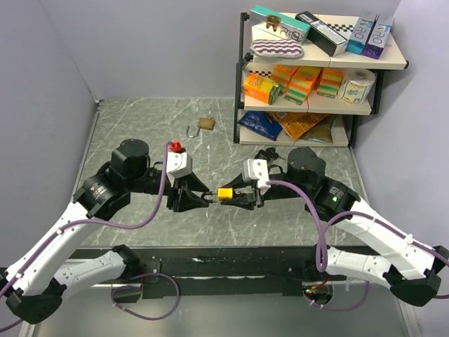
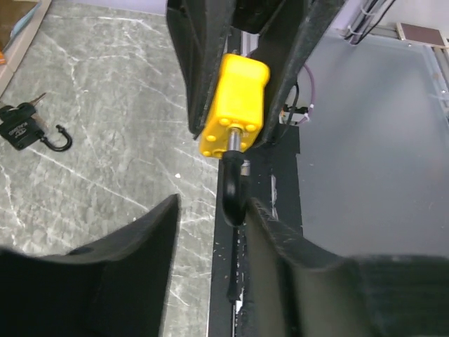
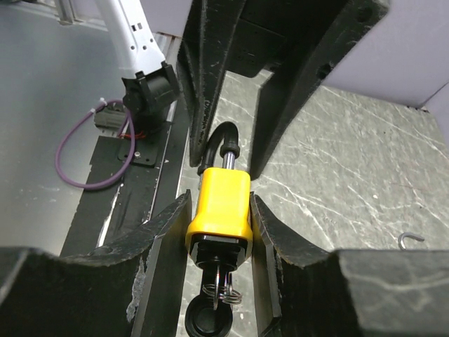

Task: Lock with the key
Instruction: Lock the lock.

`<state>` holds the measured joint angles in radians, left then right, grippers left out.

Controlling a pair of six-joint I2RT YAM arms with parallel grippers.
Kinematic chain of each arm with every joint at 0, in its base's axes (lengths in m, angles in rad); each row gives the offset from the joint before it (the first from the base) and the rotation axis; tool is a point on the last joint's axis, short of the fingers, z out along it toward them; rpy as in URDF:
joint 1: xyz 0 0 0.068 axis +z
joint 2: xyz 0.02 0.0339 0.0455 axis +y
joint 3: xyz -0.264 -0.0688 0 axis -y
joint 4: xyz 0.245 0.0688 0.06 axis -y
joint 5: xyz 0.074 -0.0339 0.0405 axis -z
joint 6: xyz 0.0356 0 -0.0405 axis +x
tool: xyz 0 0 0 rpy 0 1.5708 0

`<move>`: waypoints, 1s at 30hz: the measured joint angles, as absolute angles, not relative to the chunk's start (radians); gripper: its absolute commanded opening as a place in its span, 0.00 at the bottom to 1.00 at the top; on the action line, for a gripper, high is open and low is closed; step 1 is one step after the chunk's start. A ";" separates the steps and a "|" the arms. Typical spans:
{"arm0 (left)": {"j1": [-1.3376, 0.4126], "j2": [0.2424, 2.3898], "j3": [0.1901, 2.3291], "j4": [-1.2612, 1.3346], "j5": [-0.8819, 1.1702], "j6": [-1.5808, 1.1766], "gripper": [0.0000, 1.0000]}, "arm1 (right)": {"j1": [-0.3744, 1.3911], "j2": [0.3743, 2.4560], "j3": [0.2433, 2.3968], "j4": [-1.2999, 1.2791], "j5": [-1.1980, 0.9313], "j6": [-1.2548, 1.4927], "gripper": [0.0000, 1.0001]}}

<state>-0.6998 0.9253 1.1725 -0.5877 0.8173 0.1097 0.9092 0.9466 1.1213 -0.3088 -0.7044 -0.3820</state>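
Note:
A yellow padlock (image 1: 226,194) with a black shackle (image 2: 233,191) is held level above the table between the two arms. My right gripper (image 3: 221,205) is shut on the padlock's body (image 3: 220,202). A key with a black head (image 3: 209,320) and a wire ring sits in its keyhole, pointing back at my right wrist. My left gripper (image 2: 214,207) is open. Its fingers stand either side of the shackle, which lies close against the right finger (image 2: 280,232). In the top view my left gripper (image 1: 203,199) faces the right gripper (image 1: 230,194) across the padlock.
A brass padlock (image 1: 205,123) with an open shackle lies at the back of the table. A black padlock (image 2: 21,130) with keys lies near the shelf unit (image 1: 316,105) of boxes and packets at the back right. Grey walls enclose the table.

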 measured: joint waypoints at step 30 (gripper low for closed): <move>-0.703 0.947 1.174 -0.597 0.817 0.093 0.01 | 0.867 0.992 1.198 -0.405 -0.754 -0.290 0.70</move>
